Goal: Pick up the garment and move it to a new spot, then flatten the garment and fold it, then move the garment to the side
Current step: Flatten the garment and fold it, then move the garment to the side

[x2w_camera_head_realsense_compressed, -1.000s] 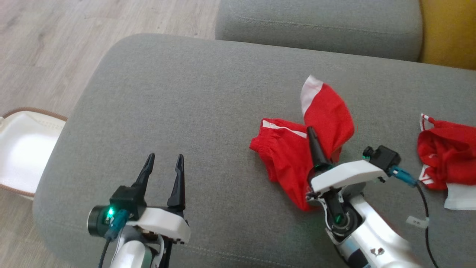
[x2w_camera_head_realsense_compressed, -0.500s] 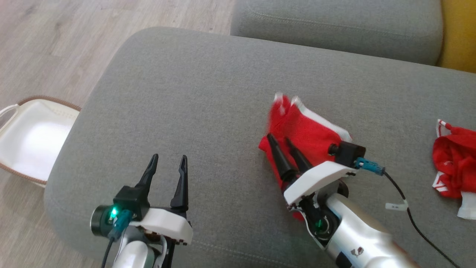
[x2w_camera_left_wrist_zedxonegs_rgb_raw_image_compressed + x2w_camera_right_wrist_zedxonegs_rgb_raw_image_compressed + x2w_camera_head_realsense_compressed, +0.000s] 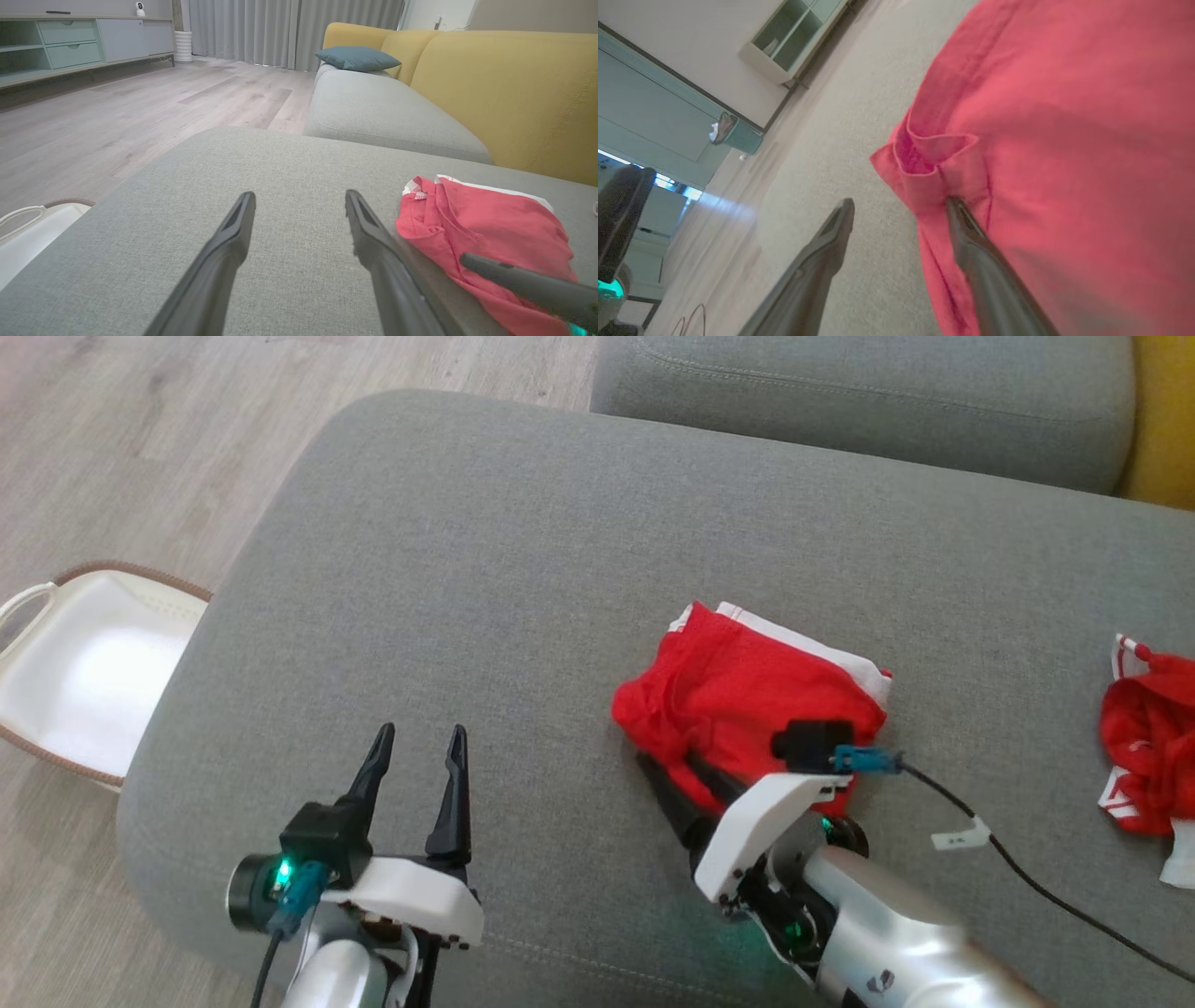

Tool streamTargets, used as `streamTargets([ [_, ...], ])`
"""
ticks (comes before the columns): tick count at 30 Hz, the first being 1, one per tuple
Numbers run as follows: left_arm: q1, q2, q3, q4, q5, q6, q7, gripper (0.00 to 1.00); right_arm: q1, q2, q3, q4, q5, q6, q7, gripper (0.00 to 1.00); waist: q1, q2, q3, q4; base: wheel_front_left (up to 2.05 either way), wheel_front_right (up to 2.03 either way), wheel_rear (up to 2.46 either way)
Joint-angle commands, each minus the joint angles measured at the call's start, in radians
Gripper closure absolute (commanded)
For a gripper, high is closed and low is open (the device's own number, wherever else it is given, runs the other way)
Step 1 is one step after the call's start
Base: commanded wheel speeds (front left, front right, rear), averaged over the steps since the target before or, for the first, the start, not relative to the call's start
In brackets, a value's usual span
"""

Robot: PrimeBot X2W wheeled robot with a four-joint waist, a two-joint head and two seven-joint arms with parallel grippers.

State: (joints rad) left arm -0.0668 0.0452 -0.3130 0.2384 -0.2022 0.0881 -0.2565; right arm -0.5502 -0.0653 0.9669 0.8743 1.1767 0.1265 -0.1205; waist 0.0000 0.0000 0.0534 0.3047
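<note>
The garment lies bunched right of the middle of the cushion, long axis roughly along the front edge. Our right gripper is nearer — jaws apart at its near-left corner, one finger against cloth; our left gripper, jaws also apart, hangs leftward.

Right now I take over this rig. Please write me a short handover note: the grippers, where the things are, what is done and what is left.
Left gripper: open, empty, over the cushion, apart from the garment.
Right gripper: open, holds nothing; one finger lies at the garment's near edge.
Garment: a compact folded bundle on the cushion, white trim on its far side.
Second garment: crumpled, far right on the cushion.
Basket: on the floor, left of the cushion.
Done: the fold looks finished.
Left: grip the garment and move it to the side.
</note>
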Motion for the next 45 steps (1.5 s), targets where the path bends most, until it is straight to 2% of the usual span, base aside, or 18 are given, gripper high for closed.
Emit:
streamTargets([
  [1, -0.049, 0.005, 0.024, -0.031, -0.006, 0.004, -0.005, 0.00, -0.043, 0.015, 0.021, -0.015, 0.004, 0.004, 0.003, 0.00, 0.0000, 0.0000, 0.001, -0.003, 0.00, 0.00, 0.00],
  [8, -0.050, 0.005, 0.036, -0.038, -0.007, 0.009, -0.005, 0.00, -0.094, 0.015, 0.051, 0.005, -0.045, 0.004, -0.092, 0.00, 0.0000, 0.0000, -0.006, -0.045, 0.00, 0.00, 0.00],
  [13, -0.050, 0.005, 0.045, -0.059, -0.011, 0.010, -0.005, 0.00, -0.144, 0.002, -0.018, 0.074, -0.170, 0.004, -0.139, 0.00, 0.0000, 0.0000, -0.021, -0.094, 0.00, 0.00, 0.00],
  [16, -0.049, 0.005, 0.052, -0.080, -0.018, 0.014, -0.005, 0.00, -0.161, -0.054, -0.167, 0.002, -0.346, 0.004, -0.141, 0.00, 0.0000, 0.0000, -0.027, -0.129, 0.00, 0.00, 0.00],
  [20, -0.046, 0.005, 0.061, -0.093, -0.013, 0.024, -0.005, 0.00, -0.037, -0.092, -0.416, -0.167, -0.616, 0.004, -0.141, 0.00, 0.0000, 0.0000, -0.035, -0.170, 0.00, 0.00, 0.00],
  [26, -0.040, 0.005, 0.072, -0.123, -0.012, 0.032, -0.005, 0.00, 0.219, -0.035, -0.741, -0.431, -0.984, 0.004, -0.141, 0.00, 0.0000, 0.0000, -0.043, -0.220, 0.00, 0.00, 0.00],
  [30, -0.027, 0.005, 0.079, -0.131, 0.002, 0.037, -0.005, 0.00, 0.357, 0.006, -0.851, -0.570, -1.119, 0.004, -0.141, 0.00, 0.0000, 0.0000, -0.047, -0.243, 0.00, 0.00, 0.00],
  [33, -0.017, 0.005, 0.084, -0.136, 0.024, 0.038, -0.005, 0.00, 0.433, 0.014, -0.893, -0.638, -1.143, 0.004, -0.141, 0.00, 0.0000, 0.0000, -0.048, -0.252, 0.00, 0.00, 0.00],
  [37, 0.005, 0.005, 0.089, -0.132, 0.041, 0.039, -0.005, 0.00, 0.499, 0.015, -0.903, -0.683, -1.084, 0.004, -0.135, 0.00, 0.0000, 0.0000, -0.048, -0.258, 0.00, 0.00, 0.00],
  [45, 0.017, 0.005, 0.095, -0.133, 0.051, 0.038, -0.005, 0.00, 0.504, 0.015, -0.903, -0.704, -1.071, 0.004, -0.114, 0.00, 0.0000, 0.0000, -0.046, -0.254, 0.00, 0.00, 0.00],
])
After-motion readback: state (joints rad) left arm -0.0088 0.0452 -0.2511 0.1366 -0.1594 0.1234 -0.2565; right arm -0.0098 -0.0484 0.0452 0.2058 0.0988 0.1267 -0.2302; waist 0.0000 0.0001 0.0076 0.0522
